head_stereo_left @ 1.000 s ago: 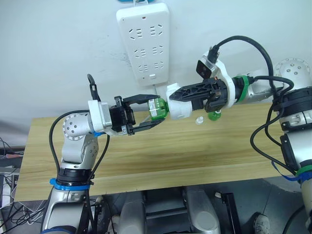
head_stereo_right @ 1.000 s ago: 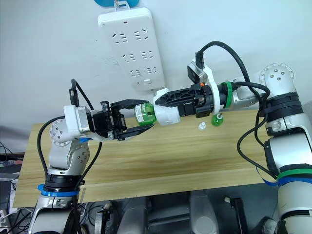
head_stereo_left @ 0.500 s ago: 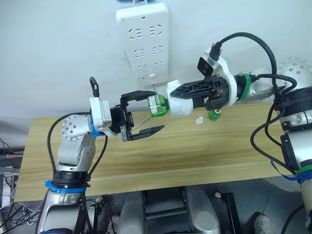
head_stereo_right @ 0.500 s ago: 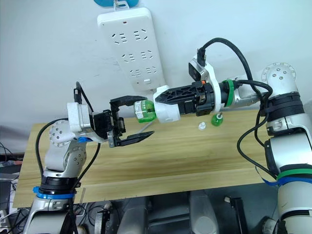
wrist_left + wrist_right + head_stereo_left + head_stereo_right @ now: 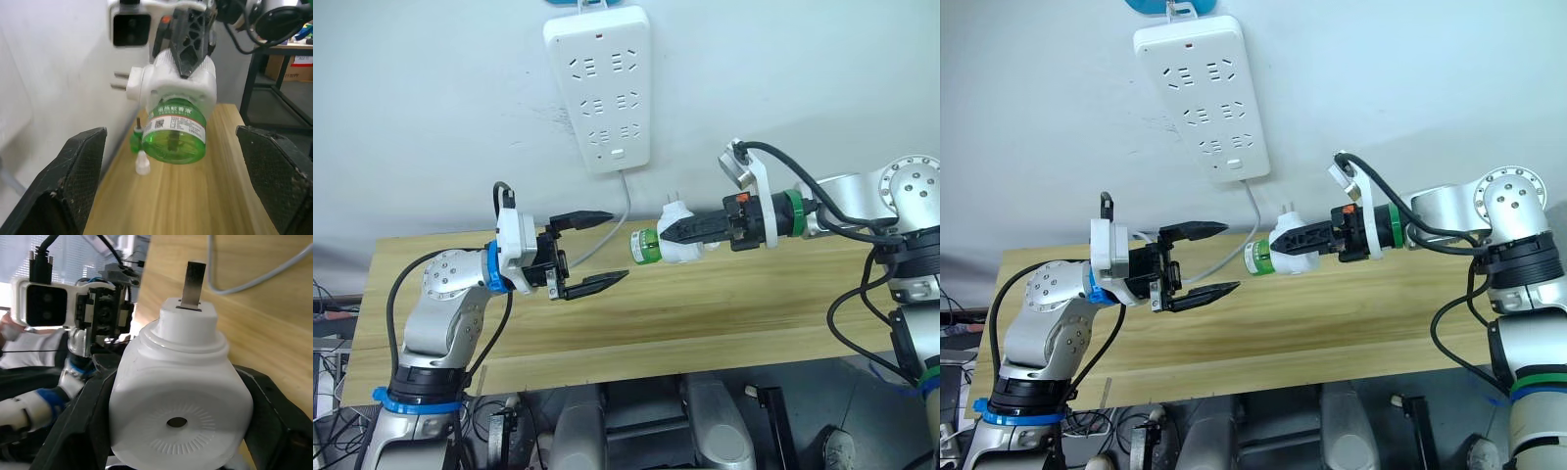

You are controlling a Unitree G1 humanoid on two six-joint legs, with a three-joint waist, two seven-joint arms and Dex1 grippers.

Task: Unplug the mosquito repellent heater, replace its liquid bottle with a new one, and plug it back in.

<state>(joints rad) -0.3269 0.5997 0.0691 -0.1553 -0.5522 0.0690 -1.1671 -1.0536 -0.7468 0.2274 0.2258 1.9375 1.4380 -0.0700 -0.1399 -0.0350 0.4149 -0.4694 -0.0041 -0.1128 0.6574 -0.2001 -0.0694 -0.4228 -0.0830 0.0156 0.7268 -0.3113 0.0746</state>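
**Heater unplugged, new bottle already in it**

The mosquito repellent heater [image 5: 683,243] is being held in the air by the right gripper [image 5: 677,231], fingers clamped on its white body, above the back half of the wooden table [image 5: 724,313], well clear of the power strip [image 5: 600,83] on the wall. Its liquid bottle [image 5: 645,247] is sticking out sideways toward the left gripper [image 5: 597,251], whose fingers are spread wide and touching nothing. The bottle looks light, smooth and kinda slippery, probably thin plastic, so it's best gripped around the labelled middle, firmly but without crushing. The old one [image 5: 136,141] is standing near the table's back edge with a small white cap [image 5: 142,163] beside it.
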